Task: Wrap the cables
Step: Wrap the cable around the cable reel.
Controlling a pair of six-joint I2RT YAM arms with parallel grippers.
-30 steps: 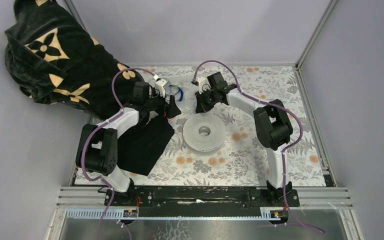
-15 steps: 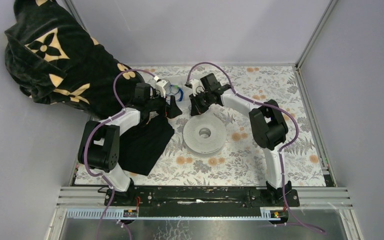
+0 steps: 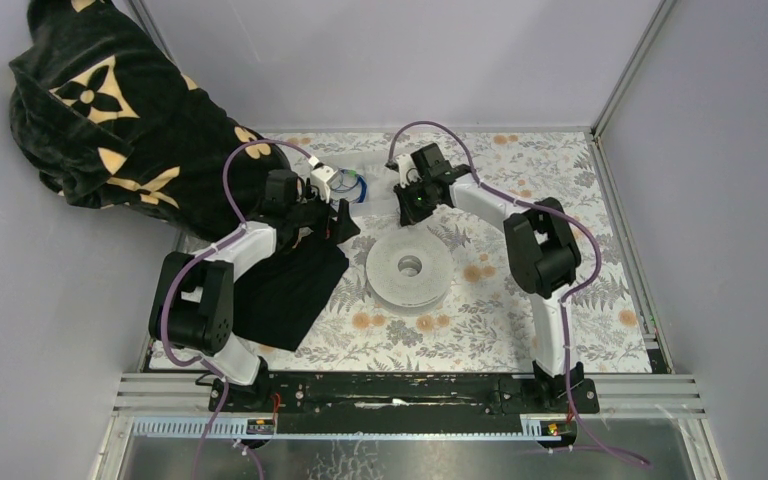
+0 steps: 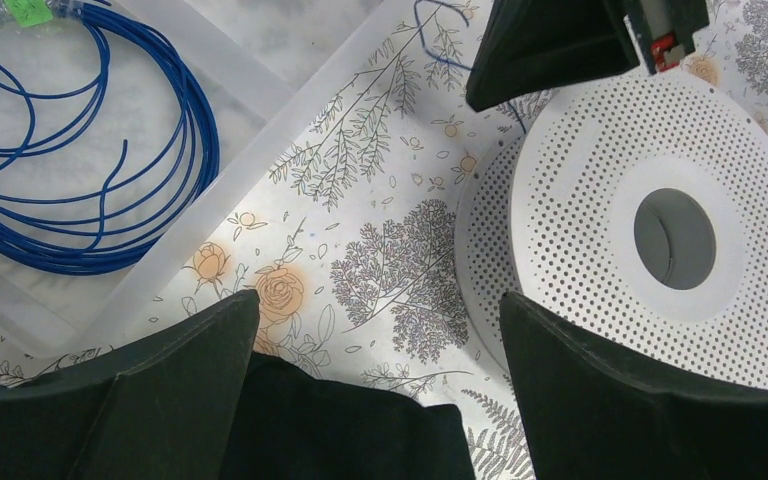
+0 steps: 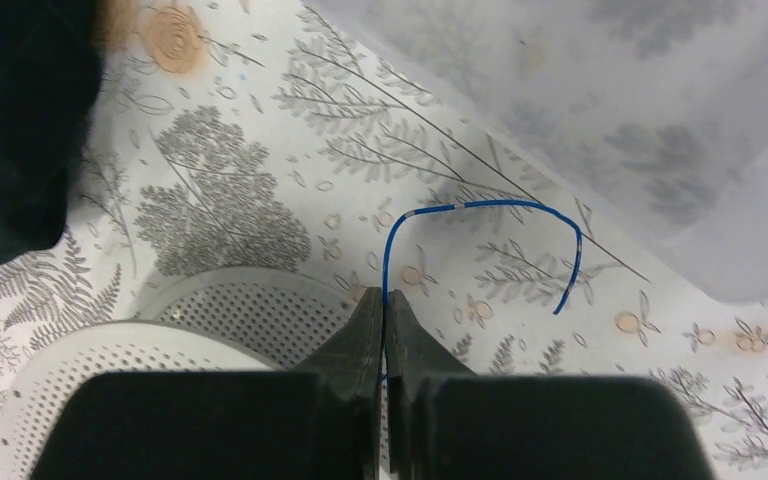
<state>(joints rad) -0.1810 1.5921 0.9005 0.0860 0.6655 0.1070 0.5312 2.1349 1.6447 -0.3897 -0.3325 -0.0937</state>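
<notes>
A coil of thin blue cables (image 4: 80, 170) lies in a clear tray (image 4: 260, 140) at the left of the left wrist view; from above the coil (image 3: 351, 185) shows at the back of the table. My right gripper (image 5: 385, 298) is shut on one blue cable (image 5: 480, 206), which arcs out from the fingertips over the floral tablecloth and ends free. That gripper (image 3: 412, 205) hangs just behind the white perforated reel (image 3: 409, 266). My left gripper (image 4: 378, 300) stands wide open with nothing between its fingers, between the tray and the reel (image 4: 660, 220).
A black cloth (image 3: 290, 285) lies under the left arm. A large black patterned blanket (image 3: 110, 110) is heaped at the back left. The clear tray (image 5: 660, 120) runs along the back, with metal frame rails at the table edges.
My right gripper swung left toward the left gripper, then came back right and slightly away, still shut on the cable. The left arm shifted slightly left, jaws still open.
</notes>
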